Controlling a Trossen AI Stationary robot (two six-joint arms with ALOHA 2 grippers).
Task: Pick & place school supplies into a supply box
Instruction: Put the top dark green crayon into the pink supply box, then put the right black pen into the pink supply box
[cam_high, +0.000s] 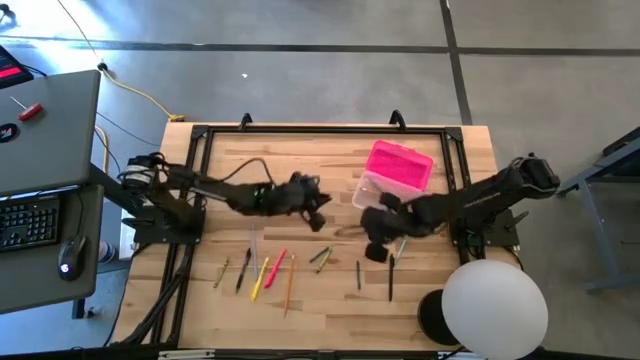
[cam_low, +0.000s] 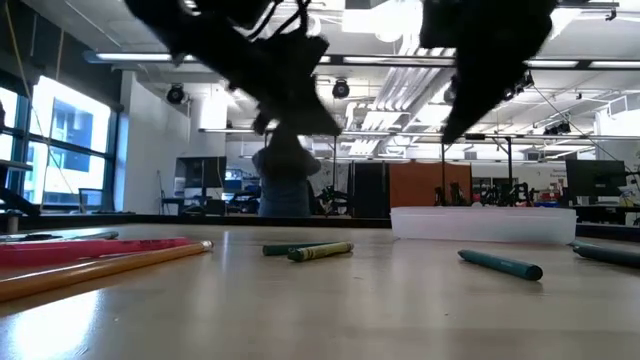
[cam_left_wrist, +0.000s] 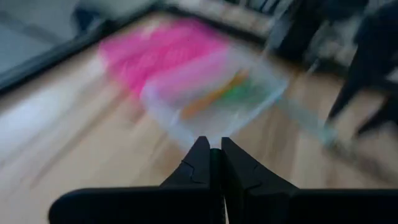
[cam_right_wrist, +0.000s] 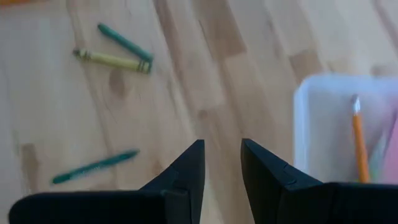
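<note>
Left tool carries toward the box; right tool moves above loose crayons.

The left tool (cam_high: 318, 208) sits mid-surface with its fingers (cam_left_wrist: 200, 163) pinched almost together; whether something thin is clamped between them I cannot tell. It faces the clear box (cam_high: 378, 190), which stands near the far right of the surface with its pink lid (cam_high: 401, 165) beside it on the far side and an orange pencil (cam_right_wrist: 359, 146) already inside. The right tool (cam_high: 378, 240) hangs just near-side of the box, its fingers a narrow gap apart and empty, over a green crayon (cam_right_wrist: 94, 167). More pens and pencils (cam_high: 262, 272) lie along the near edge. To do this step well, I judge the left tool should come squarely over the box opening, lengthwise, release low, and stay clear of the right arm.
</note>
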